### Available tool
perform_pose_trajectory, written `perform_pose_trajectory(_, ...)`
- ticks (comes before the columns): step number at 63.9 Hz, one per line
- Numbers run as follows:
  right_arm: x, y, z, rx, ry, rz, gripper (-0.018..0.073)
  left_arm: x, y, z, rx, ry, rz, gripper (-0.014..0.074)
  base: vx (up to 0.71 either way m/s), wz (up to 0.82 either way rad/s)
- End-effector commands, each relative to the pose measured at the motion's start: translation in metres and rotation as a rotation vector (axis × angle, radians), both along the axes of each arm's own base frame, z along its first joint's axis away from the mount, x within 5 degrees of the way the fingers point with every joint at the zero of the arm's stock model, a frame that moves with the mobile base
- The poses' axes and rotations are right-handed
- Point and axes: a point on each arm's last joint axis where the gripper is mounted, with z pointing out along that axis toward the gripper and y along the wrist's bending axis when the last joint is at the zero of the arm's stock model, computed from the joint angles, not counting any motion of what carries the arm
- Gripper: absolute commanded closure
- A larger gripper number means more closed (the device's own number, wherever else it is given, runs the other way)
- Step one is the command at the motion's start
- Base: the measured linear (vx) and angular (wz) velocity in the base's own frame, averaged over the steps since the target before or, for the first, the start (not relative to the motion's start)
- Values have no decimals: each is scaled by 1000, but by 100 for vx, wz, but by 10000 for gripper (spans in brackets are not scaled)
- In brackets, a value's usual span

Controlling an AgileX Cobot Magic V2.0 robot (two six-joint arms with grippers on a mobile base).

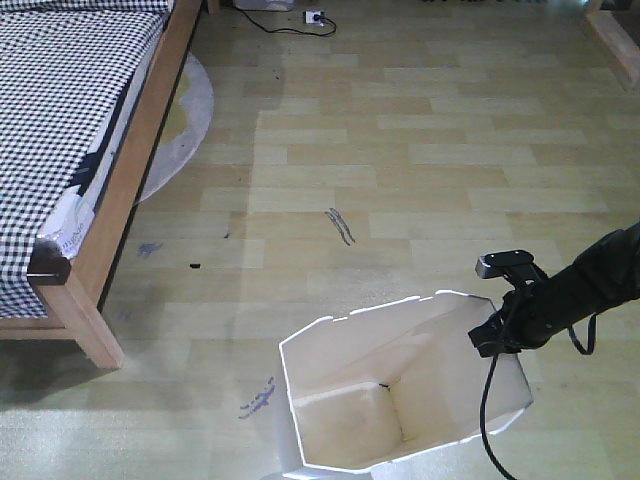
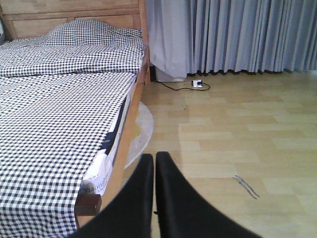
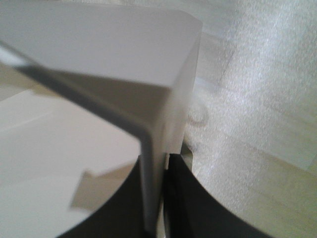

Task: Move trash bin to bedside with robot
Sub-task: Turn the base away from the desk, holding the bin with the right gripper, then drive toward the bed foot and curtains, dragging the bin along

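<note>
I see the trash bin [image 1: 345, 370] held above the pale wooden floor [image 1: 420, 150], low and right of centre in the front view. It is white plastic with an angular, faceted rim and cream inner walls. All I can see inside is its own walls and base, plus a small dark speck [image 1: 380, 383] at the bottom seam, too small for me to identify.

My right arm [image 1: 590, 275], slim and black, reaches in from the right edge. The right gripper [image 1: 492, 335] sits on the bin's right rim. In the right wrist view its two black fingers [image 3: 181, 198] lie one on each side of the thin wall, pinching it. A black cable [image 1: 487, 400] hangs from the arm across the bin's opening.

The bed [image 1: 70, 120] lies along the left side, with black-and-white checkered bedding and a light-brown wooden frame [image 1: 135, 170]. Its corner post [image 1: 85, 320] is the nearest part to the bin, and the two are well apart. A round grey rug [image 1: 195, 110] pokes out from beneath the frame.

The left gripper [image 2: 154, 166] hangs in the air facing the bed. Its fingers are pressed together and hold nothing. Beyond it are grey curtains [image 2: 233, 34] and a white power strip [image 2: 197, 83] on the floor.
</note>
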Motion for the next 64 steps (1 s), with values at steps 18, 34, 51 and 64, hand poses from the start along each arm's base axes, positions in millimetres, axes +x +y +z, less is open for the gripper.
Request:
perform_pose_trajectory(18,6,9,29,131,-8,-24,564,0,0,1,0,-67,0,603,26,10)
perform_pose_trajectory(34,6,9,29,131,-8,-25,564,0,0,1,0,-67,0,603,25,2)
perform_pose_trajectory(51,6,9,29,131,-8,-25,564,0,0,1,0,-67,0,603,24,-7)
perform_pose_trajectory(64,6,9,29,131,-8,-25,564,0,0,1,0,-67,0,603,24,-9)
